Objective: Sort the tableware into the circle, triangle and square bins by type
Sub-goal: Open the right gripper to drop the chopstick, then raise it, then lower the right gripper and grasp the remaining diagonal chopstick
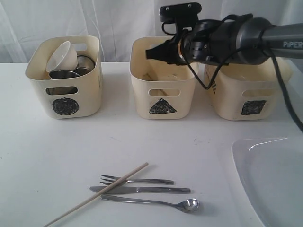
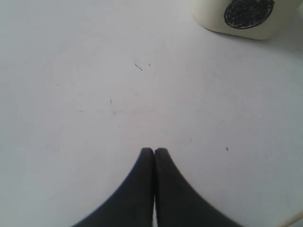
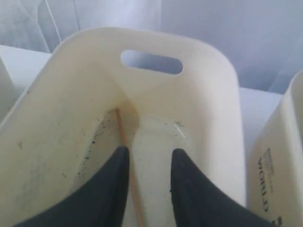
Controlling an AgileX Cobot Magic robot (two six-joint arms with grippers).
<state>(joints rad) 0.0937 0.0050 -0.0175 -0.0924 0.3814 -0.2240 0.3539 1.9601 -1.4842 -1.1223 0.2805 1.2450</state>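
Note:
My right gripper (image 3: pixel 149 156) hangs open over the triangle bin (image 1: pixel 162 78), and a wooden chopstick (image 3: pixel 124 137) lies free inside that bin (image 3: pixel 57 142) below its fingers. In the exterior view the right gripper (image 1: pixel 154 51) sits above the bin's rim. The circle bin (image 1: pixel 66 75) holds a small white bowl (image 1: pixel 62 56) and steel cups (image 1: pixel 64 74). The square bin (image 1: pixel 244 97) stands at the right. On the table lie the second chopstick (image 1: pixel 97 194), a fork (image 1: pixel 137 180), a knife (image 1: pixel 139 189) and a spoon (image 1: pixel 151 202). My left gripper (image 2: pixel 154 151) is shut over bare table, empty.
The large white plate (image 1: pixel 270 175) lies at the front right corner. White curtain hangs behind the bins. The circle bin's front (image 2: pixel 246 16) shows at the edge of the left wrist view.

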